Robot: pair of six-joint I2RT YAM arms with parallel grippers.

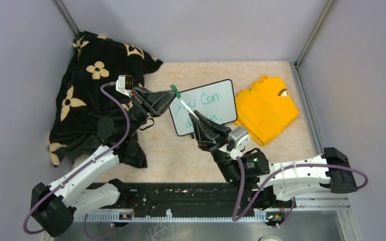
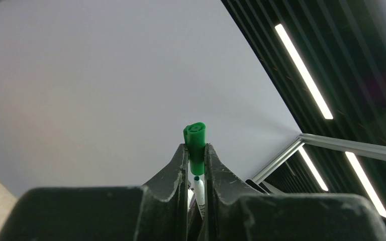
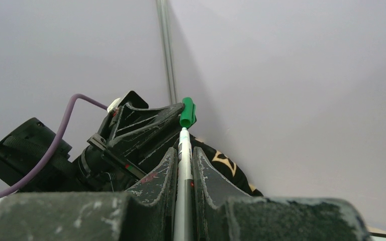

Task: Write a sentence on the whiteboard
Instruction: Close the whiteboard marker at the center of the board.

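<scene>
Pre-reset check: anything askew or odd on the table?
Black cloth blanket with cream flowers lies crumpled in the far left corner. Small black-framed rectangular whiteboard sits skewed to the table edges. Nothing spilled.

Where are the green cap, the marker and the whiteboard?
green cap (image 2: 196, 138): left wrist view, on its side.
marker (image 3: 184, 140): right wrist view, on the white barrel near the tip.
whiteboard (image 1: 227, 93): top view, on the bare upper right corner.

You have plain grey walls (image 1: 20, 40) closing the beige marbled bench (image 1: 181, 160) on three sides, metal posts (image 1: 315, 31) in the upper corners, and strip lights (image 2: 304, 70) on a dark slatted ceiling (image 2: 362, 50) at upper right.
</scene>
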